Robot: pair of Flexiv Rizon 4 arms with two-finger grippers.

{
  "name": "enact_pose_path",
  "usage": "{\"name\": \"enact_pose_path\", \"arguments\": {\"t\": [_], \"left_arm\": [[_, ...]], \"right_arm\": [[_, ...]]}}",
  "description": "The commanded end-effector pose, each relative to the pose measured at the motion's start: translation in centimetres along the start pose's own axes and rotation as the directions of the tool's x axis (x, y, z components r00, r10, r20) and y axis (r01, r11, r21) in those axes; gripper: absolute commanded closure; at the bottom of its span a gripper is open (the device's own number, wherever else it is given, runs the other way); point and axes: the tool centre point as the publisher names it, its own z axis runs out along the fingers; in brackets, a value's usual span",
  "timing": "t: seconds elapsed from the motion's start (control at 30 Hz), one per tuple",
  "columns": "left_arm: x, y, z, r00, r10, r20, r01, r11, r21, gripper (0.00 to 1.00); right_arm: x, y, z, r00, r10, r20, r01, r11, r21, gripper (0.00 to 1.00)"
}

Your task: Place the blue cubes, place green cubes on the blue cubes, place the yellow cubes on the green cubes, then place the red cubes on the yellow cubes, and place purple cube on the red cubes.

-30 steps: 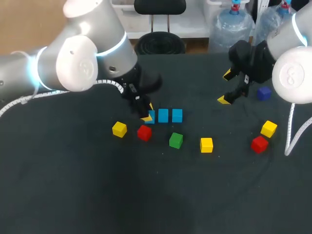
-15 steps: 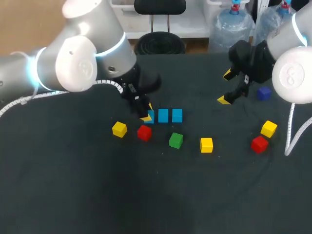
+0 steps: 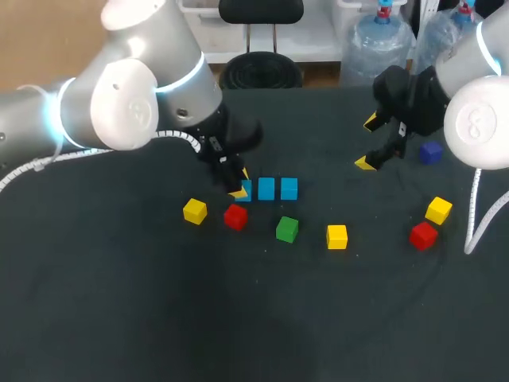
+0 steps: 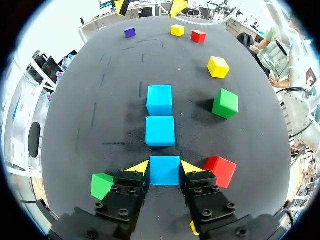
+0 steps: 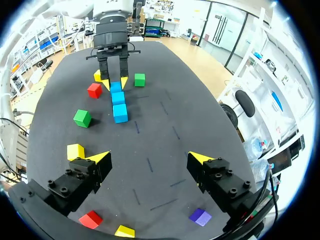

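A dark table (image 3: 119,318) carries coloured cubes across its middle and right side. Three blue cubes (image 3: 266,189) sit in a straight row near the table's centre. The row's long axis runs parallel to the far edge and points directly away from the left gripper (image 4: 165,168). That gripper's fingers appear pressed against both sides of the end blue cube (image 4: 165,172). The right gripper (image 5: 150,160) hangs spread wide and empty near the far right corner. The blue base looks laid; the next move likely calls for letting go, lifting off, then fetching a green cube (image 3: 287,229).
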Motion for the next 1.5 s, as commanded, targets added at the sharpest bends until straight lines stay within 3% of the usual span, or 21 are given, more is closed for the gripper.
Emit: {"name": "enact_pose_path", "arguments": {"t": [0.03, 0.7, 0.8, 0.83, 0.87, 0.93, 0.97, 1.5], "left_arm": [[-0.06, 0.21, 0.12, 1.000, -0.001, -0.005, 0.001, 1.000, 0.003, 1.00], [-0.06, 0.21, 0.12, 1.000, -0.001, -0.005, 0.001, 1.000, 0.003, 1.00], [-0.06, 0.21, 0.12, 1.000, -0.001, -0.005, 0.001, 1.000, 0.003, 0.73], [-0.06, 0.21, 0.12, 1.000, -0.001, -0.005, 0.001, 1.000, 0.003, 0.58], [-0.06, 0.21, 0.12, 1.000, -0.001, -0.005, 0.001, 1.000, 0.003, 0.50], [-0.06, 0.21, 0.12, 1.000, -0.001, -0.005, 0.001, 1.000, 0.003, 0.12], [-0.06, 0.21, 0.12, 1.000, -0.001, -0.005, 0.001, 1.000, 0.003, 0.00], [-0.06, 0.21, 0.12, 1.000, -0.001, -0.005, 0.001, 1.000, 0.003, 0.00]], "right_arm": [[0.02, -0.10, 0.06, 1.000, -0.001, 0.002, 0.001, 1.000, -0.003, 0.00], [0.02, -0.10, 0.06, 1.000, -0.001, 0.002, 0.001, 1.000, -0.003, 0.00], [0.02, -0.10, 0.06, 1.000, -0.001, 0.002, 0.001, 1.000, -0.003, 0.00], [0.02, -0.10, 0.06, 1.000, -0.001, 0.002, 0.001, 1.000, -0.003, 0.00], [0.02, -0.10, 0.06, 1.000, -0.001, 0.002, 0.001, 1.000, -0.003, 0.00], [0.02, -0.10, 0.06, 1.000, -0.001, 0.002, 0.001, 1.000, -0.003, 0.00], [0.02, -0.10, 0.06, 1.000, -0.001, 0.002, 0.001, 1.000, -0.003, 0.00], [0.02, -0.10, 0.06, 1.000, -0.001, 0.002, 0.001, 1.000, -0.003, 0.00]]}}
